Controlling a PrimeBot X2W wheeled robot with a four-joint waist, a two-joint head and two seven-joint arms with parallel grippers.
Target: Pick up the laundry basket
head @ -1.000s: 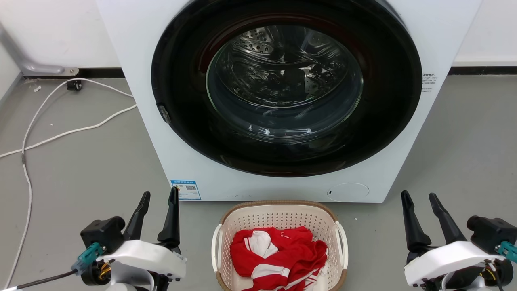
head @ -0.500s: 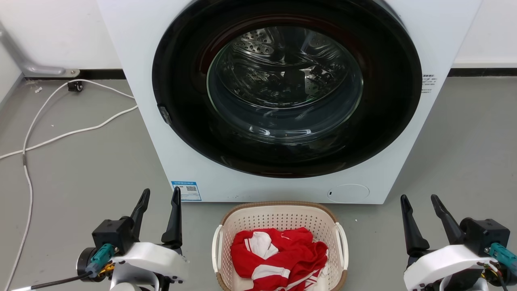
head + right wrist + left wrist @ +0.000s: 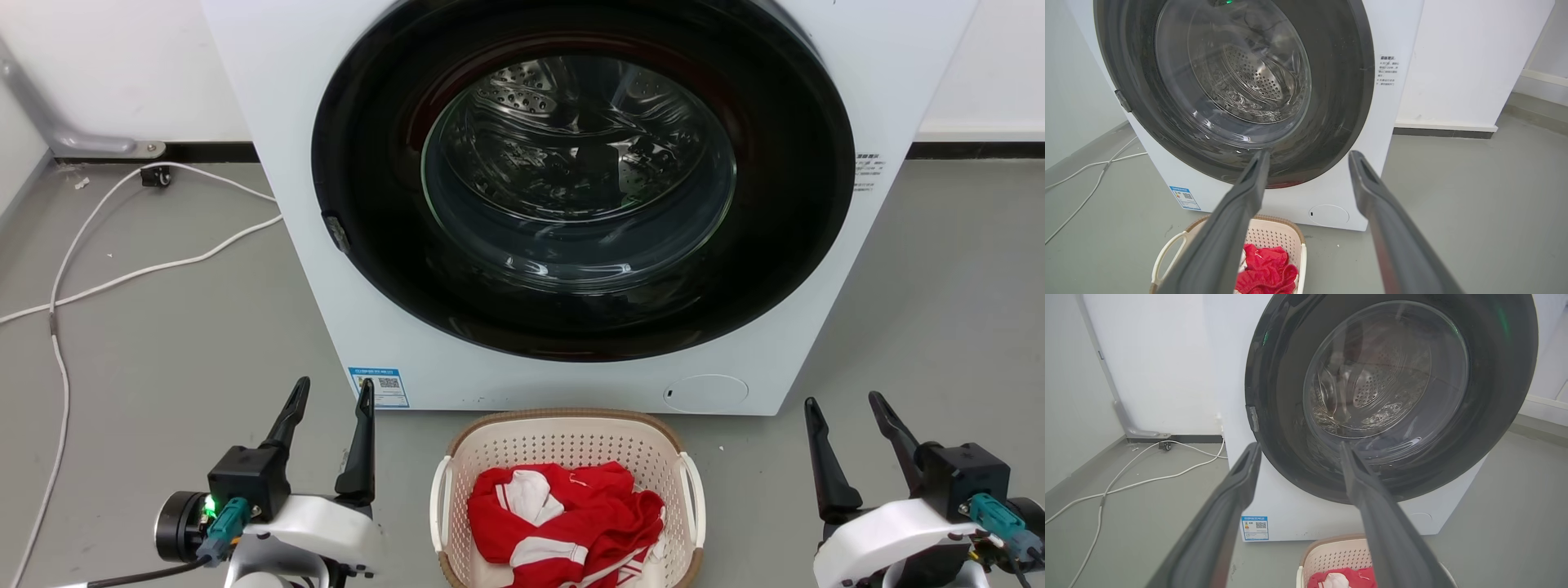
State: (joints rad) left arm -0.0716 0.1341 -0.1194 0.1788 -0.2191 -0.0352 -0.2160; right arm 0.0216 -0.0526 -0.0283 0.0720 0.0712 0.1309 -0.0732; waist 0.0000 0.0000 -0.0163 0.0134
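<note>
Grey floor (image 3: pixel 163 343) across the whole scene, running back to a white wall (image 3: pixel 122 65). Against that wall, a white front-loading washer (image 3: pixel 269 82), by far the biggest thing here. Round black door (image 3: pixel 375 269) shut, with a glass window onto a steel drum (image 3: pixel 571 139). Small round flap (image 3: pixel 704 392) low on the washer's front, at the right.

On the floor just in front of the washer, centred under the door: the basket (image 3: pixel 571 437). Cream, perforated, upright, with a brown rim (image 3: pixel 563 413) and a white loop handle (image 3: pixel 438 502) on each side. Near edge cut off by the bottom of the head view.

Left gripper (image 3: pixel 335 384) low at the left, right gripper (image 3: pixel 841 398) low at the right, with the basket between them and apart from both. Fingers of each spread wide and empty, pointing toward the washer. No contact with the basket or its handles. In the left wrist view, the basket's far end low down, between the two fingers and partly behind one. In the right wrist view, the basket down at the left, partly behind one finger.

Inside the basket, a crumpled red garment (image 3: pixel 571 514) with white stripes, lying below the rim.

White cable (image 3: pixel 147 268) snaking over the floor left of the washer toward the wall. Blue-and-white sticker (image 3: pixel 377 386) at the washer's lower left corner, just past the left gripper's inner fingertip in the head view.
</note>
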